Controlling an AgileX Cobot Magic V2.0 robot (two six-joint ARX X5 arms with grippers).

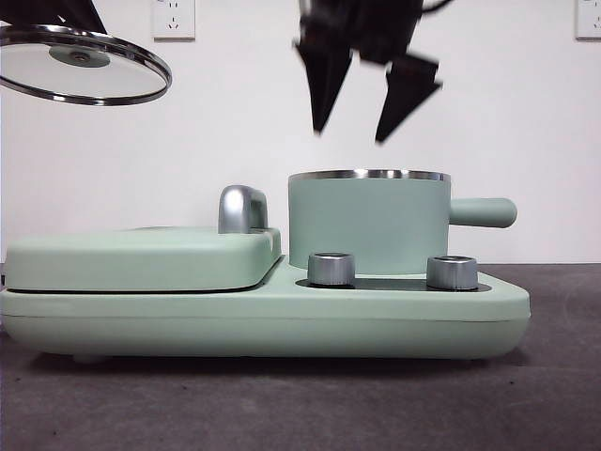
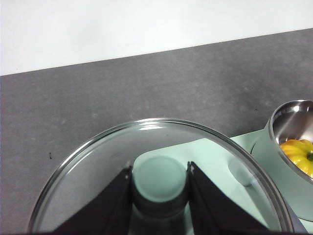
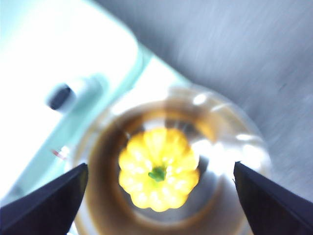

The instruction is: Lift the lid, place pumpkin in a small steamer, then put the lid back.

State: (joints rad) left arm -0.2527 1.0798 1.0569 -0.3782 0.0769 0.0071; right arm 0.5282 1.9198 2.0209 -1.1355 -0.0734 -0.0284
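The small steamer (image 1: 368, 224) stands uncovered on the right half of the mint-green cooker. Inside it lies the yellow pumpkin (image 3: 158, 175), stem up, also showing in the left wrist view as the pumpkin (image 2: 299, 154) in the steamer (image 2: 288, 128). My right gripper (image 1: 364, 111) hangs open just above the steamer's rim, with nothing between its jaws. The glass lid (image 1: 89, 75) is held high at the upper left. My left gripper (image 2: 160, 183) is shut on the lid's mint-green knob (image 2: 159, 177), over the flat cover.
The wide flat mint-green cover (image 1: 141, 256) with its chrome handle (image 1: 241, 209) fills the cooker's left half. Two steel knobs (image 1: 331, 269) sit in front of the steamer. The steamer's side handle (image 1: 484, 212) sticks out to the right. Grey tabletop (image 1: 300, 404) lies around.
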